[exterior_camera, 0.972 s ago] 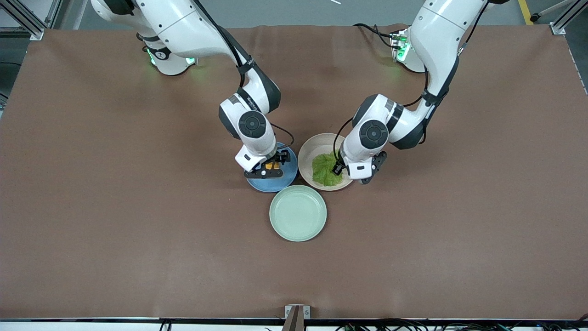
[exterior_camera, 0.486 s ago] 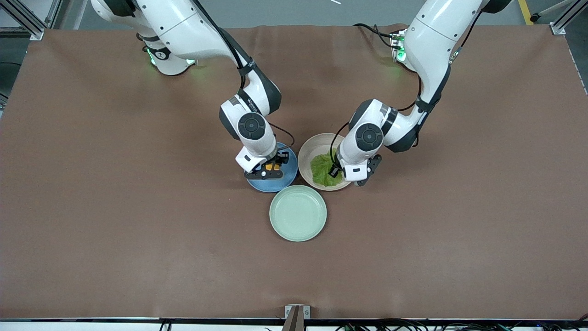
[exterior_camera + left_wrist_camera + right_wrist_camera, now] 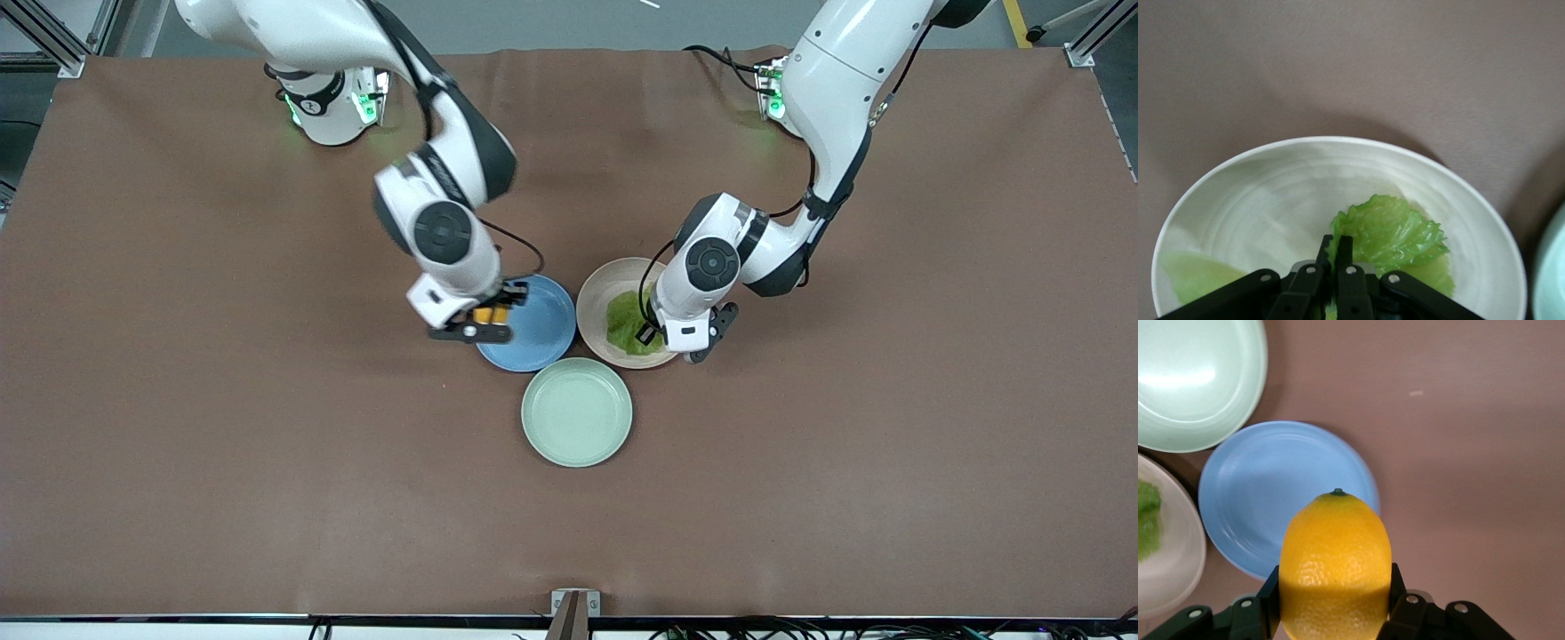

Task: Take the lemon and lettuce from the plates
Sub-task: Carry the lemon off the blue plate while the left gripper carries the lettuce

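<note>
My right gripper (image 3: 487, 317) is shut on the yellow-orange lemon (image 3: 1335, 567) and holds it in the air over the edge of the blue plate (image 3: 538, 333) toward the right arm's end; the lemon (image 3: 488, 314) is partly hidden by the fingers in the front view. The blue plate (image 3: 1265, 487) holds nothing. My left gripper (image 3: 656, 331) is down in the cream plate (image 3: 597, 302), shut on the green lettuce (image 3: 626, 324). In the left wrist view its fingertips (image 3: 1343, 248) pinch the leaf's edge, and the lettuce (image 3: 1395, 233) bunches up above the cream plate (image 3: 1258, 193).
A mint-green plate (image 3: 577, 412) holds nothing and sits nearer the front camera, touching both other plates. It shows in the right wrist view (image 3: 1198, 380) too. Brown tablecloth (image 3: 222, 427) lies all around.
My right gripper has lifted the lemon off the blue plate and moved toward the right arm's end. My left gripper has sunk onto the lettuce and closed on it; the leaf has bunched.
</note>
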